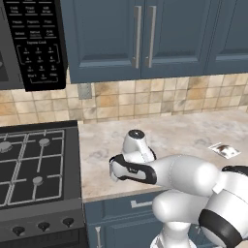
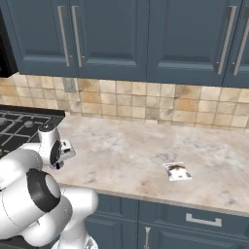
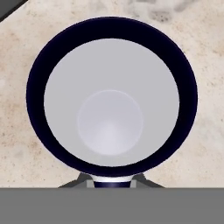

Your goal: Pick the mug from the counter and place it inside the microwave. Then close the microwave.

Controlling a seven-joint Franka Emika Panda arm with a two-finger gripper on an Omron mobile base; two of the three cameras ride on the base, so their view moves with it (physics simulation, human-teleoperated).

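On the counter [image 1: 160, 128] beside the stove [image 1: 34, 164], the gripper [image 3: 112, 180] has closed, apparently pinching the mug [image 3: 111, 96] by its handle. So thin a hold could slip when lifting toward the microwave [image 1: 29, 43].

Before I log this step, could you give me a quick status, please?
Gripper shut on mug handle. Mug on counter, beside stove. Nothing blocking.

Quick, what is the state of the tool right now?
Tool: shut on the mug, gripping its handle, on the counter.
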